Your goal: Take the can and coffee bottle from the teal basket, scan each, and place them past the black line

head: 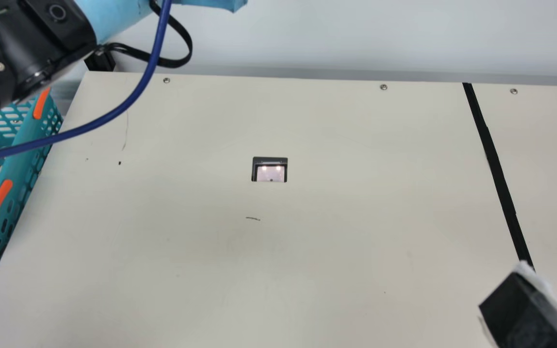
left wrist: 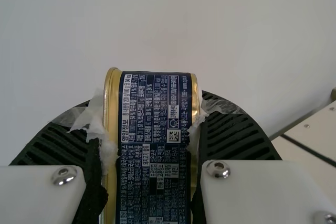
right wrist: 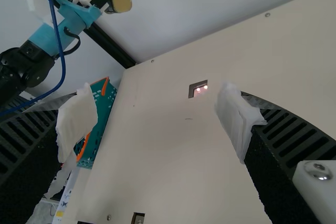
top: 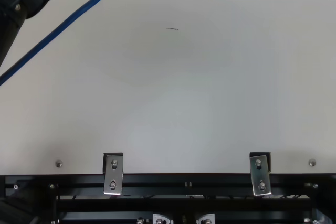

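Cream tabletop (head: 327,232) stretches from the teal basket (head: 22,145) at its left edge to the black line (head: 496,174) toward our right, with the scanner window (head: 271,173) between them. Along the far edge we see a row of screws, and behind it a pale wall (head: 307,38). On the left, our arm and a loose blue cable (head: 133,96) hang over the corner by the basket. Our right gripper (head: 525,304) is at the main view's lower right, near the line; its white-wrapped fingers (right wrist: 79,121) are spread wide with nothing between them.

We have the can (left wrist: 155,108) clenched in our left gripper (left wrist: 150,119), raised in front of the wall. It has a navy label crowded with pale print, a small square code, and gold metal at its sides and rim. Torn white wrapping clings to the fingertips against it. Something dark lies in the basket; we can't tell what. Two small lights glow in the scanner window, and a short dark mark lies nearby. Metal brackets (top: 113,174) sit along the near edge.
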